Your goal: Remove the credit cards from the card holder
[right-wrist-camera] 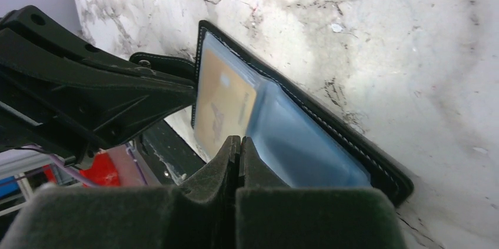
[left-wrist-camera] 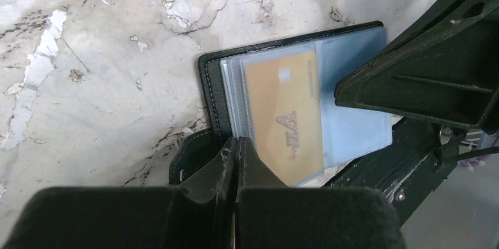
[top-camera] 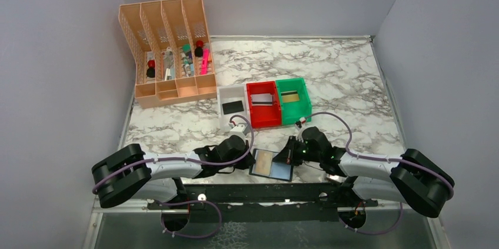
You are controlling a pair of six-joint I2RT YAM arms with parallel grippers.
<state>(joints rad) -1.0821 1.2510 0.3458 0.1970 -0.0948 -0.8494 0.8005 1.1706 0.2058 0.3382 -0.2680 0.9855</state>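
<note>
The card holder [top-camera: 281,170] lies open at the near table edge between both arms, its blue-grey pockets facing up. A yellowish-gold credit card [top-camera: 264,160] sits in its left pocket, under clear plastic [left-wrist-camera: 285,113] [right-wrist-camera: 220,105]. My left gripper [top-camera: 250,165] [left-wrist-camera: 238,143] is shut, its tips pinched at the edge of the pocket leaves beside the black tab [left-wrist-camera: 188,158]. My right gripper [top-camera: 290,158] [right-wrist-camera: 240,141] is shut on the inner edge of the blue pocket leaf [right-wrist-camera: 306,143], which bulges upward. Other credit cards lie in the bins.
Behind the holder stand a white bin [top-camera: 222,95] with a black card, a red bin [top-camera: 263,119] with a pale card and a green bin [top-camera: 304,97] with a gold card. A peach organiser [top-camera: 168,55] stands at the back left. A black rail [top-camera: 253,193] runs along the near edge.
</note>
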